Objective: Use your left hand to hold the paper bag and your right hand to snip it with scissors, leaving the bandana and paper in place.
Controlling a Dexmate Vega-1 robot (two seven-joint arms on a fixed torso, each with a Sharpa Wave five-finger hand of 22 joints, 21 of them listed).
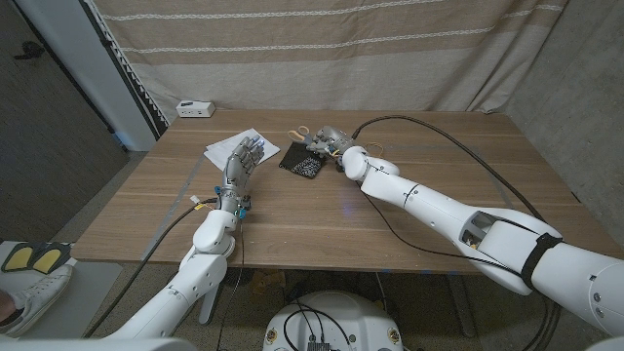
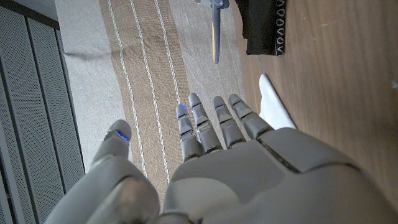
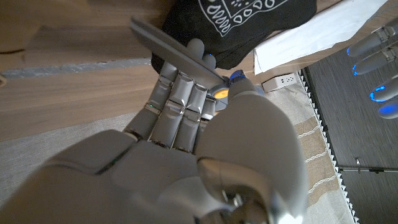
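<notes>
Scissors (image 1: 310, 137) sit clamped in the right hand (image 1: 331, 146), blades over the black bandana (image 1: 302, 159). The left hand (image 1: 244, 161) hovers with fingers apart, holding nothing, above the white paper (image 1: 226, 144). No paper bag can be made out (possibly hidden). The risk, I judge: closing blades would snip the bandana, since it lies right beneath them.
</notes>
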